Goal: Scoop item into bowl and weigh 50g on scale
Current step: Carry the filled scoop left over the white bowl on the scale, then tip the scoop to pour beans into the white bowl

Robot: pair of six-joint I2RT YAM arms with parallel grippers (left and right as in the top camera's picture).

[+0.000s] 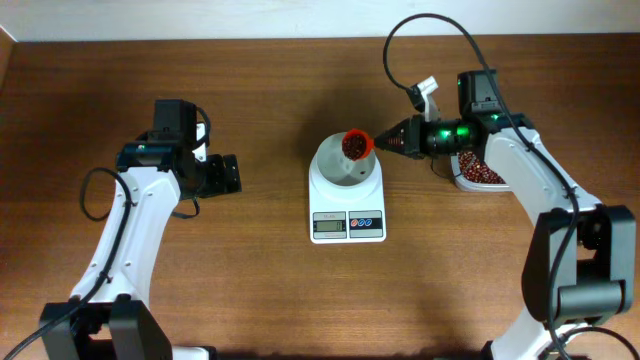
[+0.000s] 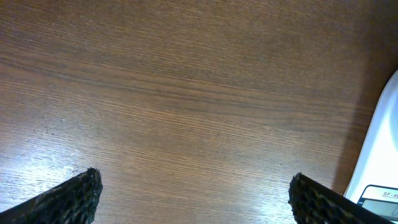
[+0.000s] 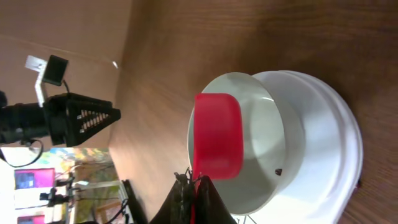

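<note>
Transfer step of the weighing task. The right gripper (image 1: 380, 141) is shut tight on the handle of a red scoop (image 3: 217, 134), which carries a load of beans (image 1: 354, 147) over the bowl (image 3: 261, 106), at about 1 o'clock on its rim in the overhead view. The bowl sits on the scale (image 1: 347, 205) at the middle of the table (image 1: 260, 280). The rest of the beans lie in a clear tub (image 1: 482, 176) at 3 o'clock of the scale, partly hidden beneath the right arm. In the right wrist view the bowl looks almost empty, with a single dark speck, possibly one bean, on its wall. The left gripper (image 1: 232, 175) hangs at 9 o'clock of the scale, jaws fully spread and holding nothing, with only bare wood between its fingers (image 2: 68, 199).

Judged stage: early, since the load is not yet tipped and little or nothing is in the bowl. The next move calls for a slow wrist roll so that the beans fall inside the rim and not onto the platform, with the scoop kept off the bowl so that the reading is not disturbed. The display is too small to read.
</note>
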